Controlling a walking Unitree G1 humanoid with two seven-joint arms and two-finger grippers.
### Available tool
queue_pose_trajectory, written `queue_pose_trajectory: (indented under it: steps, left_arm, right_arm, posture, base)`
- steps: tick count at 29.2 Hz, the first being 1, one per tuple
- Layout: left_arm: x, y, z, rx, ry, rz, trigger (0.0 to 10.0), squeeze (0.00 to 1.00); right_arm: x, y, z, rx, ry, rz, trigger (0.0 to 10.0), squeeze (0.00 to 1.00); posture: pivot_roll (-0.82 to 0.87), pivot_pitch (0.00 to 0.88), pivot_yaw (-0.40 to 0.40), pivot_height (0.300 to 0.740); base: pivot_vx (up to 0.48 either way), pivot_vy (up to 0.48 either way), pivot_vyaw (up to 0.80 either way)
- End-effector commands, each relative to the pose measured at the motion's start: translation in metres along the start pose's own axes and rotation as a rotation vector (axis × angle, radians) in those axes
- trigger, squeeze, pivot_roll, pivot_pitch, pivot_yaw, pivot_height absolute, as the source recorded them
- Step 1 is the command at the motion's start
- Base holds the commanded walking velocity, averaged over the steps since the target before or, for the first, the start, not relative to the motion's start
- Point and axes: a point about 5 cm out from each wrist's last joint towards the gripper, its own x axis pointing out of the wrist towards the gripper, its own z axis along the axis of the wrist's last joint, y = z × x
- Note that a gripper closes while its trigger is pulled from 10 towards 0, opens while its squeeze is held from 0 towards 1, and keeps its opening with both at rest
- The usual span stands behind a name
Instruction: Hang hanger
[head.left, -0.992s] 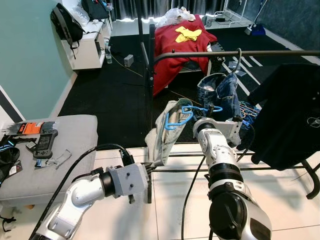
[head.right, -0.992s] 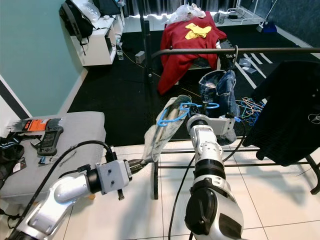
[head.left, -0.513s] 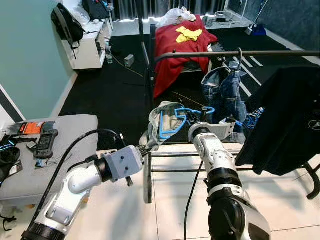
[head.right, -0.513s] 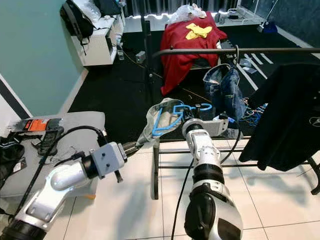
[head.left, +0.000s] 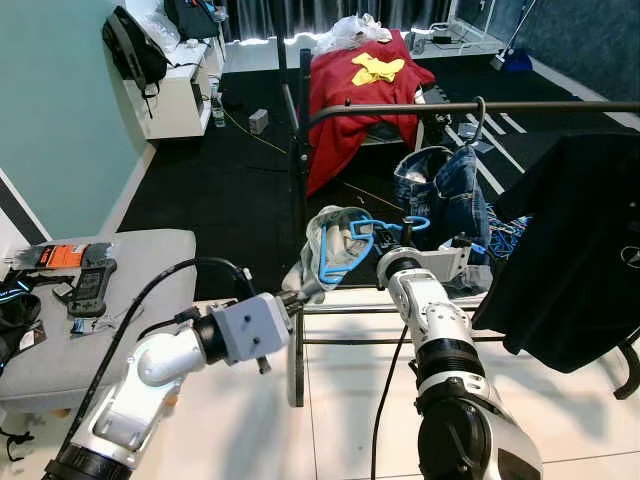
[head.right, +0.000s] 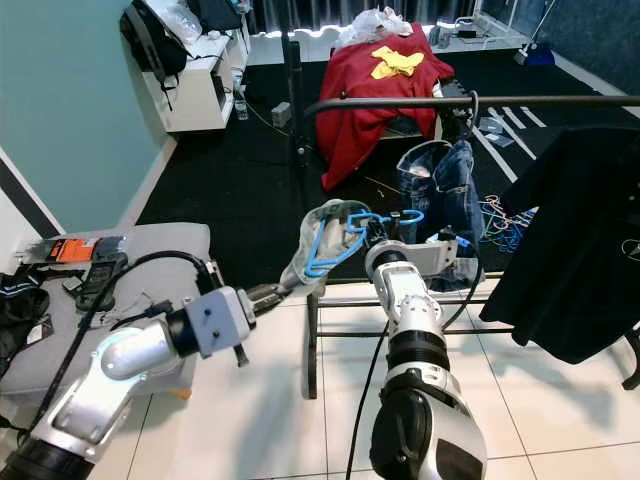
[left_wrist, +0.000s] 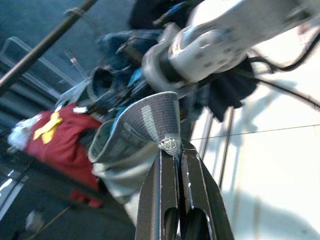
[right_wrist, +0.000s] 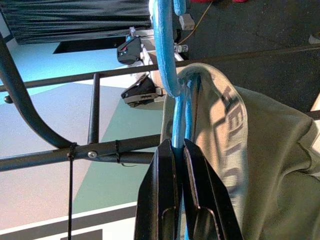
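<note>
Blue hanger (right_wrist: 167, 75) (grey garment (head.left: 325, 240) draped on it) clamped in right gripper (right_wrist: 179, 150) jaws, left gripper (left_wrist: 176, 159) jaws pinching garment hem

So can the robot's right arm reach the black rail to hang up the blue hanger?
Probably yes. The right gripper holds the blue hanger below the black rail, with open rail left of the hanging jeans.

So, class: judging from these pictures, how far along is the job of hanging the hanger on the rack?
Done: the grey-green garment is already on the blue hanger. In hand: the right gripper is shut on the hanger, and the left gripper pinches the garment's hem. Left: the hook is below the black rail and not on it, so it must be lifted and hooked beside the jeans.
</note>
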Motion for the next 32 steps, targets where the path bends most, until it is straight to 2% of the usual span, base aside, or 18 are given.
queue_pose_trajectory:
  steps: [1, 6, 10, 13, 18, 20, 26, 29, 31, 32]
  left_arm:
    - [0.003, -0.005, 0.004, 0.006, -0.022, -0.037, 10.0, 0.00]
    - [0.008, -0.020, 0.002, 0.025, -0.012, -0.151, 10.0, 0.00]
    - [0.009, -0.021, 0.000, 0.035, 0.000, -0.162, 10.0, 0.00]
    - [0.013, -0.016, -0.005, 0.081, 0.022, -0.163, 10.0, 0.00]
    - [0.018, -0.001, -0.008, 0.116, 0.039, -0.124, 10.0, 0.00]
    - [0.015, 0.004, -0.012, 0.120, 0.067, -0.107, 10.0, 0.00]
    - [0.009, 0.004, -0.017, 0.111, 0.096, -0.107, 10.0, 0.00]
    - [0.000, 0.003, -0.023, 0.092, 0.128, -0.104, 10.0, 0.00]
    - [0.000, 0.003, -0.023, 0.092, 0.128, -0.104, 10.0, 0.00]
    - [-0.005, 0.003, -0.027, 0.086, 0.150, -0.097, 10.0, 0.00]
  right_arm:
    - [-0.001, -0.007, -0.004, 0.000, 0.011, -0.029, 10.0, 0.00]
    - [0.000, -0.005, -0.007, 0.001, 0.015, -0.029, 10.0, 0.00]
    - [0.000, -0.005, -0.008, -0.004, 0.019, -0.026, 10.0, 0.00]
    - [0.000, -0.006, -0.015, -0.082, 0.062, -0.022, 10.0, 0.00]
    - [-0.003, -0.011, -0.023, -0.117, 0.092, -0.029, 10.0, 0.00]
    - [-0.003, -0.012, -0.020, -0.096, 0.075, -0.032, 10.0, 0.00]
    - [-0.003, -0.011, -0.014, -0.056, 0.046, -0.029, 10.0, 0.00]
    - [-0.002, -0.007, -0.005, -0.008, 0.014, -0.015, 10.0, 0.00]
    - [-0.002, -0.007, -0.005, -0.008, 0.014, -0.015, 10.0, 0.00]
    - [-0.001, -0.004, -0.002, 0.010, 0.014, 0.005, 10.0, 0.00]
  posture:
    - [-0.02, 0.082, 0.023, 0.740]
    - [-0.03, 0.081, 0.024, 0.740]
    - [-0.03, 0.082, 0.023, 0.740]
    - [-0.02, 0.081, 0.020, 0.740]
    - [-0.02, 0.081, 0.022, 0.740]
    - [-0.03, 0.081, 0.030, 0.740]
    - [-0.03, 0.082, 0.033, 0.740]
    - [-0.03, 0.082, 0.032, 0.740]
    - [-0.03, 0.082, 0.032, 0.740]
    - [-0.03, 0.082, 0.030, 0.740]
  base:
    - [0.000, 0.000, 0.00]
    - [0.000, 0.000, 0.00]
    - [0.000, 0.000, 0.00]
    - [0.000, 0.000, 0.00]
    - [0.000, 0.000, 0.00]
    - [0.000, 0.000, 0.00]
    - [0.000, 0.000, 0.00]
    - [0.000, 0.000, 0.00]
    - [0.000, 0.000, 0.00]
    - [0.000, 0.000, 0.00]
